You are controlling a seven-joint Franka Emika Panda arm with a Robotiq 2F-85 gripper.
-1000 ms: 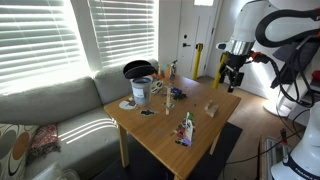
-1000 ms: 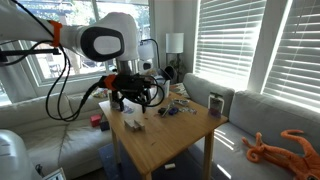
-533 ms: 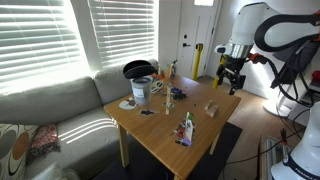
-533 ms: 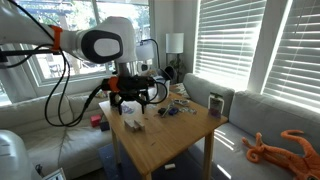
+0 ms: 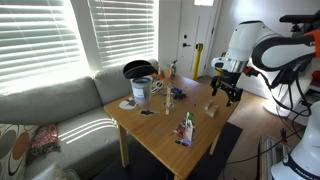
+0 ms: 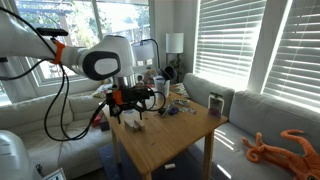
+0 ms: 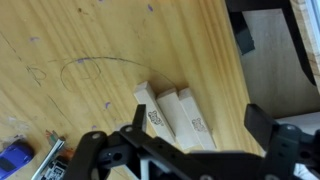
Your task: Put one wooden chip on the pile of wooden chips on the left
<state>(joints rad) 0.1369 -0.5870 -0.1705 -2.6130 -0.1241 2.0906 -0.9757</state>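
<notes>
Three pale tan wooden chips (image 7: 175, 118) lie side by side on the wooden table (image 7: 70, 40) in the wrist view, two of them with dark printed marks. They show as a small pale cluster in both exterior views (image 5: 211, 108) (image 6: 133, 122). My gripper (image 7: 200, 135) hangs just above them, open and empty, with its jaws spread wide on either side of the cluster. It also shows low over the table's edge in both exterior views (image 5: 227, 93) (image 6: 133, 104). I cannot make out a separate pile of wooden chips.
A white cup (image 5: 141, 92) and a black pan (image 5: 138, 69) stand at the table's far corner. A green-and-white bottle (image 5: 187, 126) stands near the front. Small clutter (image 5: 175, 93) lies mid-table. A blue object (image 7: 18, 158) lies near the chips. A sofa (image 5: 60, 115) flanks the table.
The arm has come down and in over the table, so the gripper now hangs low above the wooden chips. The jaws stay open. The chips have not moved.
</notes>
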